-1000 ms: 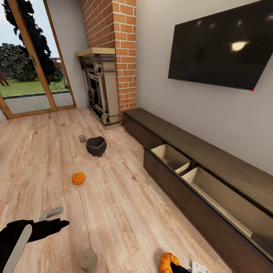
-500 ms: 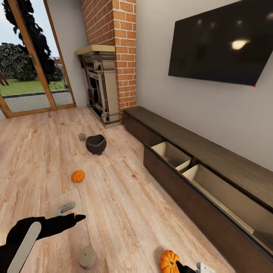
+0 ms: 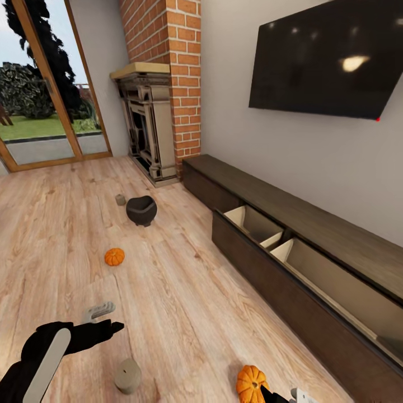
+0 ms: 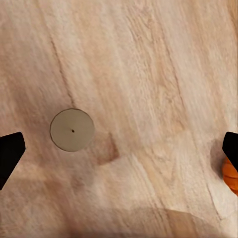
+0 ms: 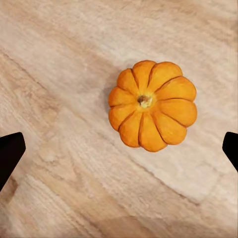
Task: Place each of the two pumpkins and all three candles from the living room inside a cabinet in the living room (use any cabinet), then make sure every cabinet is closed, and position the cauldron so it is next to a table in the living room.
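Home living room. Brick chimney point(image 3: 165, 67) with a fireplace point(image 3: 146, 126), wall-mounted flat TV point(image 3: 324, 59) over a long low dark cabinet point(image 3: 291, 263). Wood-plank floor point(image 3: 184, 302); glazed patio doors point(image 3: 47, 89) onto a garden.

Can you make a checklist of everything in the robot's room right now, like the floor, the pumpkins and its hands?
Surface: wood plank floor.
Job's things: near pumpkin and near candle on the floor close to the robot; far pumpkin, cauldron and far candle further off. Cabinet front pulled open, pale inside.
Clutter: nothing seen.
Grippers: left gripper open above the near candle; right gripper open above the near pumpkin.
Cables: nothing seen.
Surroundings: brick fireplace, wall TV, glass door.
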